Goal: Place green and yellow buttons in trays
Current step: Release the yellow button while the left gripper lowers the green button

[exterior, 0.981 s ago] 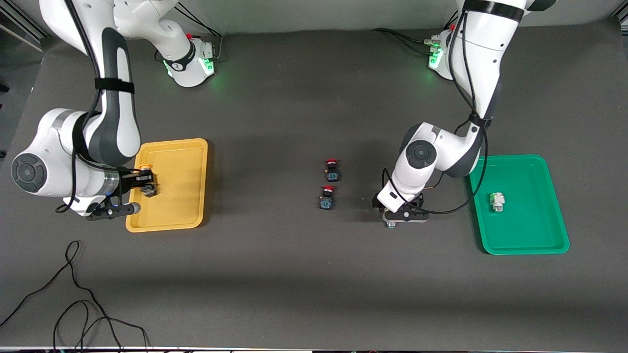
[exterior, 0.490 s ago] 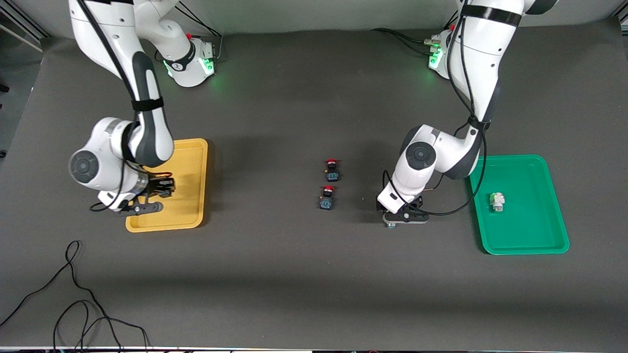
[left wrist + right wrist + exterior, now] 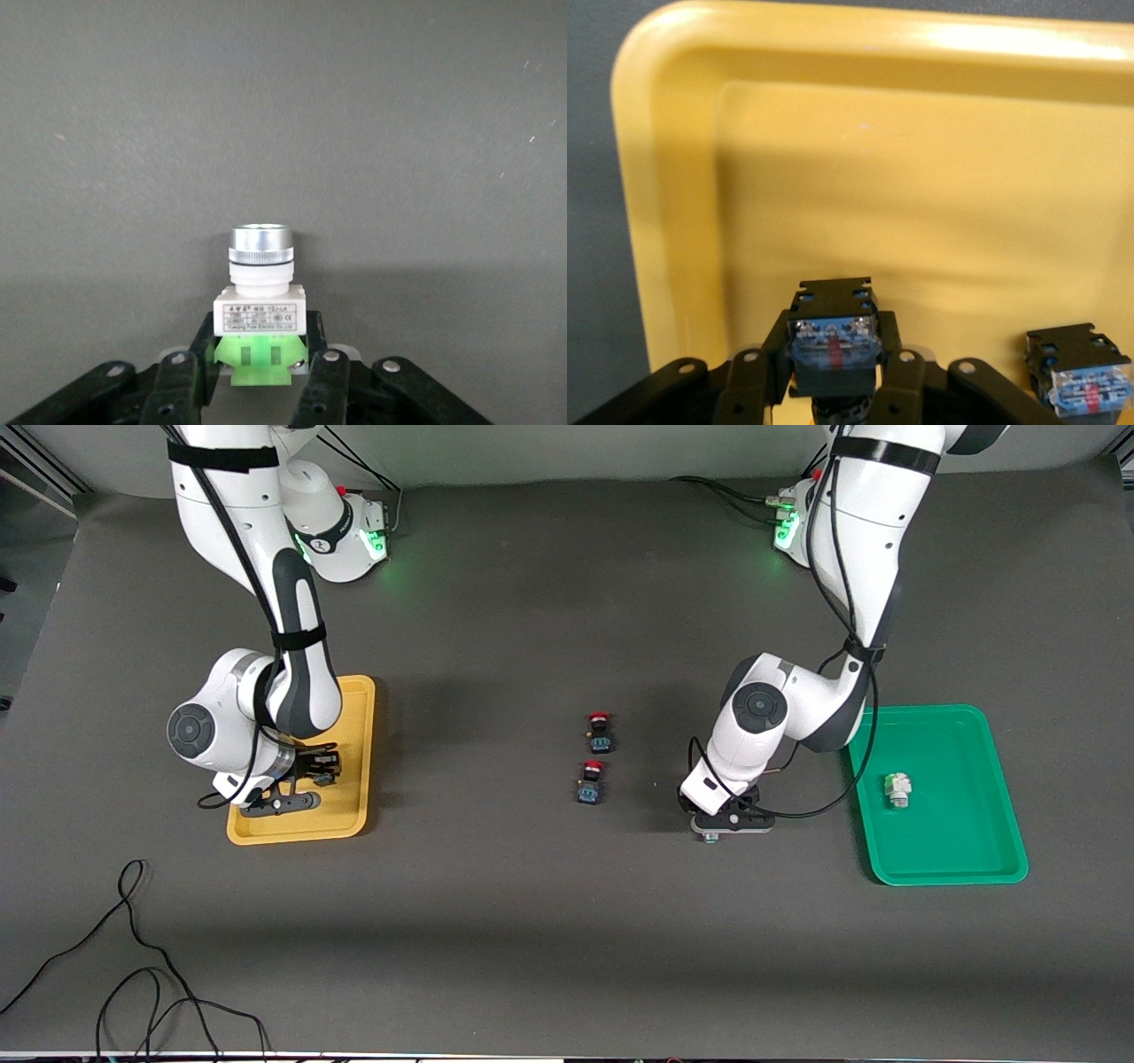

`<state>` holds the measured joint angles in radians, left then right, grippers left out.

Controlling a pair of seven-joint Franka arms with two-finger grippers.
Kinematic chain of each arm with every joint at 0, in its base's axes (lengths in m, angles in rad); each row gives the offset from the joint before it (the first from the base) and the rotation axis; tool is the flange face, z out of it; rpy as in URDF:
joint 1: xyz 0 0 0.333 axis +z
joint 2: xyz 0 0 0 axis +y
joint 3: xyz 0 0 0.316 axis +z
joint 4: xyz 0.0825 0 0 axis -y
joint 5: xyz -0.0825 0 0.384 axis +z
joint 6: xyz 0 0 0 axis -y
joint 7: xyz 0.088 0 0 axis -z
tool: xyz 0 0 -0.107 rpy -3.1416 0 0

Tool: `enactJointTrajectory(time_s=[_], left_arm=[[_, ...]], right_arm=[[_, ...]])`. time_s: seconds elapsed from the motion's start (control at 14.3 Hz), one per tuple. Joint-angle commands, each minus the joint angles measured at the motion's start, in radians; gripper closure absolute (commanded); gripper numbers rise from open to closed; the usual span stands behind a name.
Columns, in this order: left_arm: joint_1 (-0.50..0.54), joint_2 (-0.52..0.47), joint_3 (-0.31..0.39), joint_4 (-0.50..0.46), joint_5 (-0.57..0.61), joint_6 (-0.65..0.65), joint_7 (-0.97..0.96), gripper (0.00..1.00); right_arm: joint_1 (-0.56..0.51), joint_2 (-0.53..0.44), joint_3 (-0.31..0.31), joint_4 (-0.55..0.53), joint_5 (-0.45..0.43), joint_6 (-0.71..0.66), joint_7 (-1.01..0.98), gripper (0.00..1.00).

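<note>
My left gripper (image 3: 722,821) is low on the dark table between the red switches and the green tray (image 3: 952,864). In the left wrist view it (image 3: 260,352) is shut on a green button (image 3: 260,297) with a white body and silver-rimmed cap. Another green button (image 3: 897,788) lies in the green tray. My right gripper (image 3: 310,771) is over the yellow tray (image 3: 297,828). In the right wrist view it (image 3: 833,354) is shut on a black-blue yellow button (image 3: 833,332), cap hidden. A second black-blue button (image 3: 1078,372) lies in the yellow tray (image 3: 673,177).
Two red-capped switches (image 3: 600,731) (image 3: 589,781) lie mid-table, between the two trays. Loose black cables (image 3: 133,957) lie on the table near the front camera at the right arm's end.
My right arm has come down over the yellow tray, lowering its button into the tray. My left gripper has barely moved.
</note>
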<state>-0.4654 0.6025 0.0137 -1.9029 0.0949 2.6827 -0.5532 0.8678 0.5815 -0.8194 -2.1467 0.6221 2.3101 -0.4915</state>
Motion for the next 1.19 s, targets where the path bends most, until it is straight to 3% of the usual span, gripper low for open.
enactJointTrajectory(time_s=[0.0, 0.21, 0.35, 0.63, 0.91, 1.12], left_arm=[[0.008, -0.101, 0.009, 0.019, 0.014, -0.143, -0.025, 0.83], [0.043, -0.235, 0.005, 0.039, 0.009, -0.364, 0.008, 0.83], [0.092, -0.306, 0.005, 0.039, 0.003, -0.461, 0.111, 0.84], [0.302, -0.382, 0.006, 0.035, -0.069, -0.613, 0.480, 0.85], [0.532, -0.373, 0.008, 0.022, -0.072, -0.618, 0.775, 0.86], [0.642, -0.322, 0.008, 0.005, -0.072, -0.545, 0.898, 0.86]], right_arm=[[0.005, 0.000, -0.009, 0.001, 0.038, 0.000, -0.039, 0.00], [0.008, -0.058, -0.033, 0.013, 0.038, -0.111, -0.024, 0.00], [0.023, -0.115, -0.096, 0.043, 0.028, -0.222, 0.000, 0.00], [0.023, -0.147, -0.217, 0.249, -0.066, -0.559, 0.046, 0.02], [0.023, -0.152, -0.329, 0.526, -0.094, -0.895, 0.135, 0.05], [0.043, -0.163, -0.414, 0.654, -0.094, -0.991, 0.169, 0.05]])
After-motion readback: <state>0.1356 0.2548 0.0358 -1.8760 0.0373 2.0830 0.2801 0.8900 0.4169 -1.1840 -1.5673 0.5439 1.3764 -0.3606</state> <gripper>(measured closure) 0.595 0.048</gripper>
